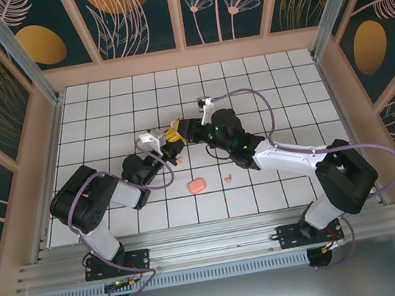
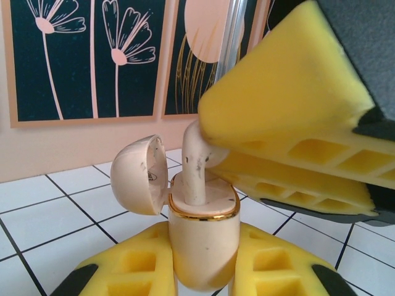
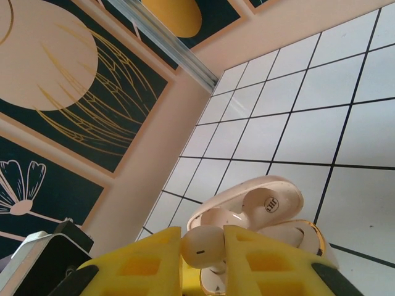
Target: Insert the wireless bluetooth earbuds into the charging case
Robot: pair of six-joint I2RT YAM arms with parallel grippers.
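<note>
- Left hand [image 2: 203, 277]: yellow pads [image 2: 123, 271] closed on the lower body of the cream case [image 2: 203, 237], one pad on each side. The case stands upright between them.
- The case lid [image 2: 139, 176] is swung open and hangs off the case's left side in the left wrist view. A gold rim [image 2: 203, 213] runs round the case mouth.
- Right hand [image 3: 202, 262]: pads clamped on the pale earbud [image 3: 199, 246], gripping its head.
- In the left wrist view the right hand comes in from the upper right, directly above the left hand, with its pad tips at the bud's head.
- The earbud stem points down into the case mouth, with its lower end inside the rim. I can't tell whether it is fully seated. The head sits above the rim.
- In the right wrist view the open case sits just beyond the right hand's pads, with the inside of the lid facing the camera.
- Top view: both hands meet over the middle of the tiled counter [image 1: 285, 90], fingertips nearly touching.
- The coral case [image 1: 197, 185] lies on the counter, on the arm-base side of both hands and well apart from them. It looks closed.
- One coral earbud lies just beside that case on its right-arm side, below the right hand's wrist. Another lies by the left hand.
</note>
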